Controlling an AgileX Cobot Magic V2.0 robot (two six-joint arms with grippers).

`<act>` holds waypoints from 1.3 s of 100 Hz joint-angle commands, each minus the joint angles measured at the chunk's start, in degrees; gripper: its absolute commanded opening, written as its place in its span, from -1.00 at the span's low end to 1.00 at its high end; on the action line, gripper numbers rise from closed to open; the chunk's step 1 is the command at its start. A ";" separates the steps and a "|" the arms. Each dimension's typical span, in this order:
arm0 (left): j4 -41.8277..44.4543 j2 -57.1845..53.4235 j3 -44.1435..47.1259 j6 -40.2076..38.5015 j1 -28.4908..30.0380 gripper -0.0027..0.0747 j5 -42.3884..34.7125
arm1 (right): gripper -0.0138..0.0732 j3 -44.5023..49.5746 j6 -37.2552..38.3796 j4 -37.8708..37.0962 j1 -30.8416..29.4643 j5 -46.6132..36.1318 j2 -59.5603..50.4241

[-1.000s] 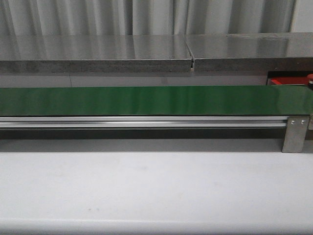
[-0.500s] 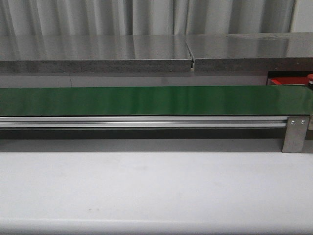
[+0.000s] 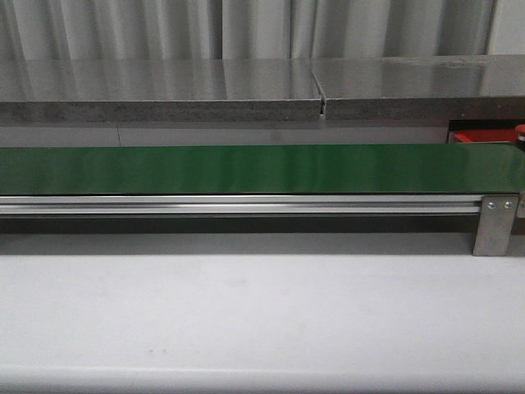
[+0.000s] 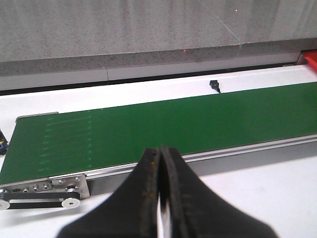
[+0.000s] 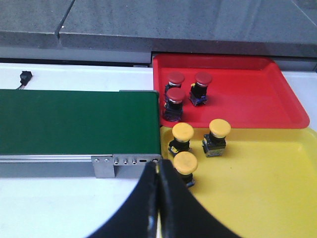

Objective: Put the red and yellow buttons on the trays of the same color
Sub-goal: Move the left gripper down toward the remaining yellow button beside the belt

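In the right wrist view a red tray (image 5: 247,104) holds three red buttons (image 5: 176,79) (image 5: 202,82) (image 5: 174,98). Beside it, a yellow tray (image 5: 257,193) holds three yellow buttons (image 5: 182,134) (image 5: 218,130) (image 5: 185,164). My right gripper (image 5: 158,168) is shut and empty, by the belt's end and just beside the nearest yellow button. My left gripper (image 4: 161,153) is shut and empty, in front of the green belt (image 4: 173,124). The belt carries no button. In the front view only a corner of the red tray (image 3: 484,137) shows, and neither gripper.
The green belt (image 3: 246,168) runs across the white table (image 3: 246,320), with its aluminium rail and end bracket (image 3: 495,223). A grey counter (image 3: 164,90) stands behind it. A small black part (image 4: 214,85) sits on the table beyond the belt.
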 commanded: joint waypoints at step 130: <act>-0.10 16.25 -7.58 -4.69 7.77 -0.98 -13.09 | -0.95 3.55 -1.81 1.53 0.03 -7.27 -8.05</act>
